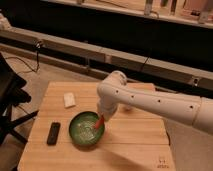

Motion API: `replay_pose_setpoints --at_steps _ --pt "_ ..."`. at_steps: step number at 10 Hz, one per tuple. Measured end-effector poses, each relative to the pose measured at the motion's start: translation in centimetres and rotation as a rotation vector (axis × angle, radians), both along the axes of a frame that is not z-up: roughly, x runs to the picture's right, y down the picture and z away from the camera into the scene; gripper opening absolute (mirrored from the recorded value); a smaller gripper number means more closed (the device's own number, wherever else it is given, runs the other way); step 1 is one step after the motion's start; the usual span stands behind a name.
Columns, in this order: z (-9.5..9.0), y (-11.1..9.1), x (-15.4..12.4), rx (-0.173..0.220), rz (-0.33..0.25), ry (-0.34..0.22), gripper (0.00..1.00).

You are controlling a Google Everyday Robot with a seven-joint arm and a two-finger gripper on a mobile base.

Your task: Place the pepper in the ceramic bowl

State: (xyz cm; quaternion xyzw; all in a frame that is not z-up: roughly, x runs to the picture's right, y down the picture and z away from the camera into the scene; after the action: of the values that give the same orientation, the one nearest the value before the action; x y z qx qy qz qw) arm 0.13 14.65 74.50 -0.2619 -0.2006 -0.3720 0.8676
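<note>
The green ceramic bowl (84, 131) sits on the wooden table (135, 145), left of centre near the front. The small red-orange pepper (100, 121) hangs over the bowl's right rim, at the tip of my gripper (102, 118). The gripper points down from the white arm (150, 100), which reaches in from the right. The arm's wrist hides most of the gripper.
A black remote-like object (53, 133) lies left of the bowl. A small white block (69, 100) lies behind the bowl to the left. A dark chair (10, 95) stands off the table's left edge. A bench runs behind the table.
</note>
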Motion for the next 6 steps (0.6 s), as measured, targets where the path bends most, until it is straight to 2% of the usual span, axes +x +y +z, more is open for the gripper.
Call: replay_pose_setpoints --at_steps 4,6 --pt "-0.3 0.5 -3.2 -0.009 -0.025 -0.039 0.0" --pt "-0.3 0.7 -3.4 -0.013 -0.035 -0.05 0.0"
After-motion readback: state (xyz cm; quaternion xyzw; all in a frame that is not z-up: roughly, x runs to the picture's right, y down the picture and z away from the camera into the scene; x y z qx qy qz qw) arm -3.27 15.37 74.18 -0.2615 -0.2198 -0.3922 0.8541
